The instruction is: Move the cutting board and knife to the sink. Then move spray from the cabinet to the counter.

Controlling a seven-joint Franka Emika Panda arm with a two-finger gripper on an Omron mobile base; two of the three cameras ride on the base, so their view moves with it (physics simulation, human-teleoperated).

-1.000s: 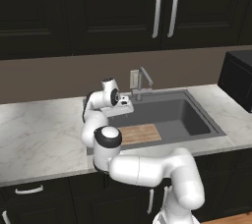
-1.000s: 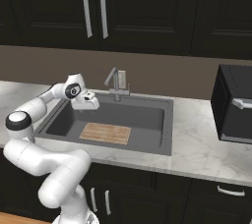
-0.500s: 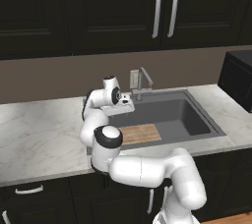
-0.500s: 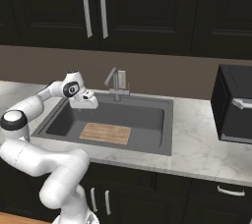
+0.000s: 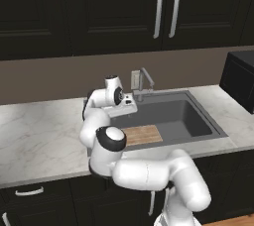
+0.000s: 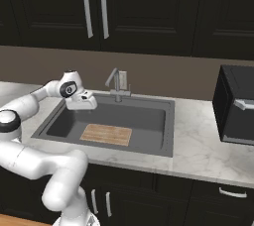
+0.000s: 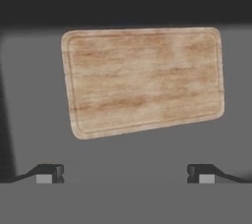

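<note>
The cutting board (image 5: 141,135) (image 6: 106,135) (image 7: 142,80), light-brown wood with rounded corners, lies flat on the floor of the dark-grey sink (image 5: 183,118) (image 6: 134,116), toward its front left. My gripper (image 5: 129,103) (image 6: 89,103) (image 7: 125,173) hovers over the sink's back left part, above and behind the board. It is open, with nothing between its fingertips. The pale marble counter (image 5: 39,136) (image 6: 203,141) runs on both sides of the sink. The knife and the spray are out of view.
A silver faucet (image 5: 144,84) (image 6: 115,84) stands at the sink's back edge, just right of the hand. A black microwave (image 5: 240,79) (image 6: 237,105) sits on the counter at the far right. Dark upper cabinet doors (image 5: 166,9) (image 6: 94,7) with silver handles are shut.
The arm's elbow has swung a little outward, away from the sink. The hand has barely shifted over the sink. The board lies still.
</note>
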